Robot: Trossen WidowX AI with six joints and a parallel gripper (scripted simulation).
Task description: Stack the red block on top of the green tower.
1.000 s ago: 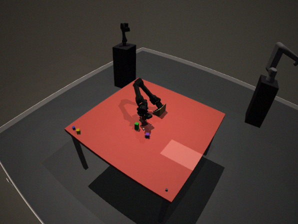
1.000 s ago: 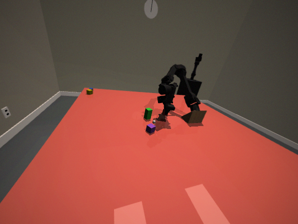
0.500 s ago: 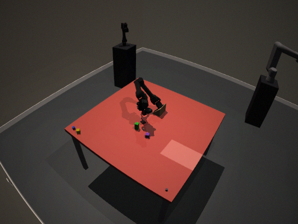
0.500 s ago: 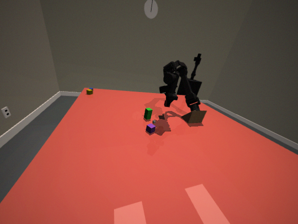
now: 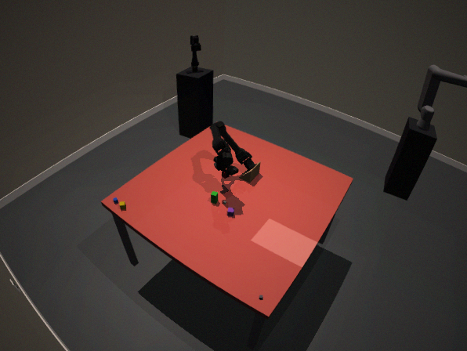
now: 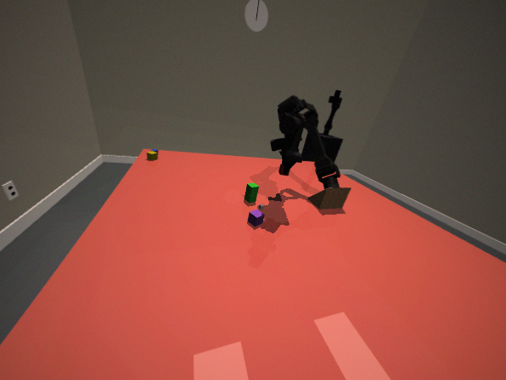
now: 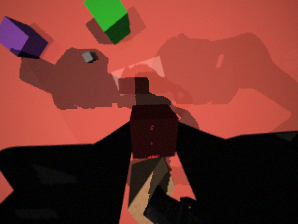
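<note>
Gripper [image 5: 227, 175] [image 6: 284, 172] [image 7: 151, 124] — red block [image 6: 282, 171] [image 7: 154, 131] clamped between its fingers.

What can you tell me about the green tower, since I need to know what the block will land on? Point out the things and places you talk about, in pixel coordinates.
The green tower [image 5: 214, 197] [image 6: 251, 192] [image 7: 111, 19] is a plain, upright block, taller than wide, with flat faces and sharp edges. No seams show. It stands on the red table, near the purple block and a tiny grey cube. Neither touches it, and nothing rests on top.
</note>
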